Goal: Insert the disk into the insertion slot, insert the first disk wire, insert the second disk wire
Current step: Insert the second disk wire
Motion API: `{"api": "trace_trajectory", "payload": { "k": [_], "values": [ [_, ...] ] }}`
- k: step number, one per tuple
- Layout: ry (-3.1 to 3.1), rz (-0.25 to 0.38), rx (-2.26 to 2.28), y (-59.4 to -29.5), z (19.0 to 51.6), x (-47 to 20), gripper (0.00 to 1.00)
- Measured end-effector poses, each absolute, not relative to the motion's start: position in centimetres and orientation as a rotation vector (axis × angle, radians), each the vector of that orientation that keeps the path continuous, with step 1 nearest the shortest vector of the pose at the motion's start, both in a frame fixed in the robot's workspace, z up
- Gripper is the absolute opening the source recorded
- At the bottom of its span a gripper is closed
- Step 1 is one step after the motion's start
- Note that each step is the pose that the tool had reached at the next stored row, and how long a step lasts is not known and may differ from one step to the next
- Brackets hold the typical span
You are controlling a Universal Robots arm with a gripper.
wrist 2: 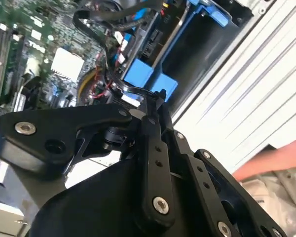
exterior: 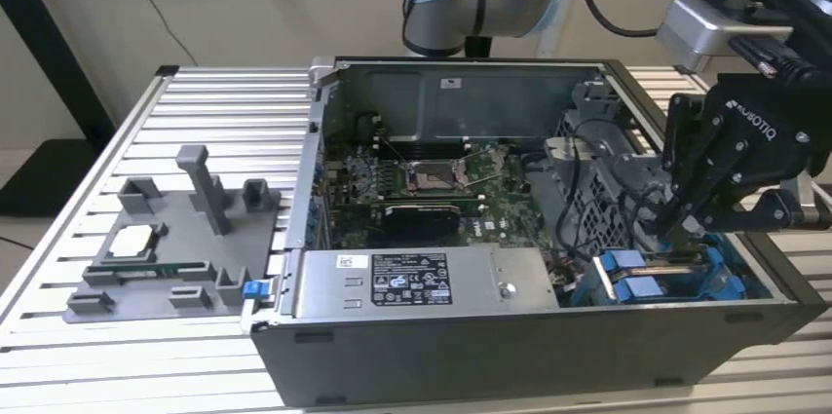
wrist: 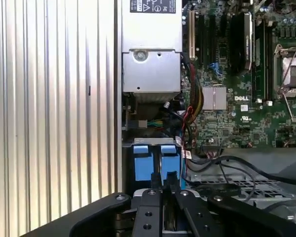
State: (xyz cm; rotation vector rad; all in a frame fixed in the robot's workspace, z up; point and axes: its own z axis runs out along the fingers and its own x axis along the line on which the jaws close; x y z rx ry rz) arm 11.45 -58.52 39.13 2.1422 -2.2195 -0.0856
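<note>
Showing an open computer case (exterior: pixel 520 336) lying on a ribbed metal desk (exterior: pixel 195 122), with a circuit board (exterior: pixel 416 180) inside and a silver power box (exterior: pixel 403 282) along the near edge.

Hanging over the case's corner at the exterior view's right: a black gripper (exterior: pixel 672 222), reaching down towards the insertion slot (exterior: pixel 735 273) with its bright blue rails.

Sitting inside that slot: the disk (wrist 2: pixel 147 29) in its blue frame, its connector edge facing the tangle of wires beside the power box. Judging from this, looking as if the disk step is already done.

Closing the fingers (wrist 2: pixel 155 96) together at their tips, and in the second wrist view apparently pinching a thin black cable (wrist 2: pixel 119 85) that is looping up and away over the board.

Appearing to be working on the first disk wire, with nothing yet plugged into the connector as far as can be seen.

Calling for care here: lining the cable's end squarely with the disk's connector, and keeping the loop clear of the neighbouring red and yellow wires.
</note>
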Motion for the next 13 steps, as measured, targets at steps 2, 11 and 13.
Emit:
{"api": "trace_trajectory", "payload": {
  "k": [2, 11, 13],
  "values": [
    [-2.204, -0.056, 2.125, -58.51, 39.11, 11.46, 0.0],
    [-2.228, -0.125, 2.153, -58.22, 38.65, 11.45, 0.0],
    [-2.243, -0.167, 2.171, -58.22, 38.64, 11.45, 0.0]
  ]
}}
